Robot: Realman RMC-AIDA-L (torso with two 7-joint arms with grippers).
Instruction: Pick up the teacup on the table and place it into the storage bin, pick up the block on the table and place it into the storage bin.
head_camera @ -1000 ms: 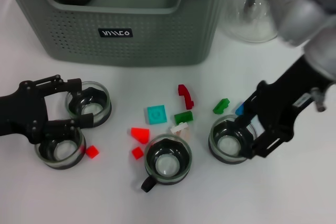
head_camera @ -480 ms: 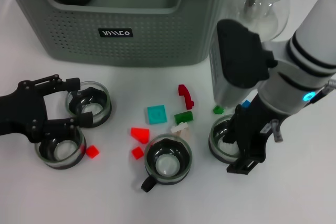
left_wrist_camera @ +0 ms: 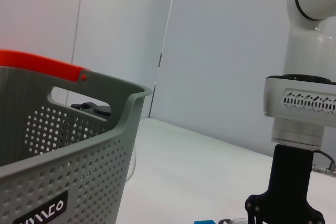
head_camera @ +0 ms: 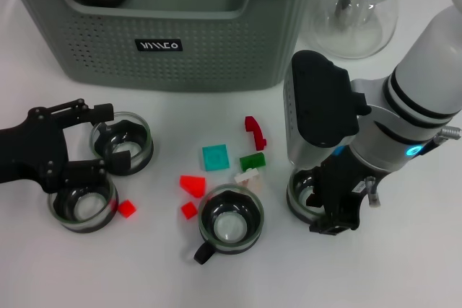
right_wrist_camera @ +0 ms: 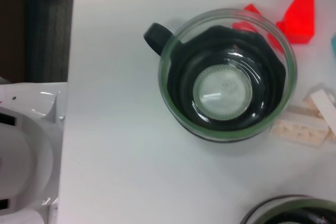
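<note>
At four o'clock on the worktop [head_camera: 404, 265], right pincer [head_camera: 333, 210] over a teacup [head_camera: 309, 196] — glass, slippery, fragile; grip its rim. That pincer is partly open and closing — left pincer [head_camera: 85, 142] wide open.

I see a white table [head_camera: 404, 272]. At its far edge stands a grey-green storage bin [head_camera: 216, 48] dotted with small perforations, bearing a black label [head_camera: 159, 45] with white lettering. Clear glass teacups [head_camera: 231, 221] have black insides. Scattered blocks: red [head_camera: 193, 184], teal [head_camera: 215, 157], green [head_camera: 253, 161], cream [head_camera: 247, 175].
</note>
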